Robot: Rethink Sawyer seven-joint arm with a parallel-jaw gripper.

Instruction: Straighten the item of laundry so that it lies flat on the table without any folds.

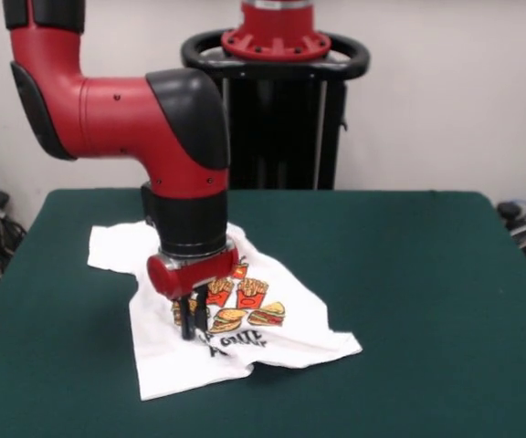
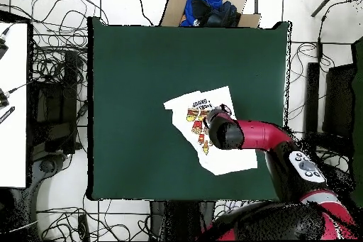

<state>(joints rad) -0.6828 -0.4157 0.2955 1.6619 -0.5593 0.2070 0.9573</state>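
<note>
The white T-shirt (image 1: 231, 339) with burgers, fries and black text lies rumpled on the dark green table (image 1: 409, 301), left of the middle in the front view. Its edges are folded and one corner points right. My gripper (image 1: 194, 330) hangs straight down over the printed part, with its black fingers (image 1: 187, 323) close together and their tips at the cloth. I cannot tell whether they pinch it. In the overhead view the shirt (image 2: 213, 104) is right of the table's (image 2: 142, 111) centre and the arm's head (image 2: 221, 130) covers its middle.
The robot's black pedestal (image 1: 281, 119) stands at the table's far side. In the overhead view a cardboard box with blue cloth (image 2: 207, 8) sits beyond the table's top edge, and cables lie on the floor around it.
</note>
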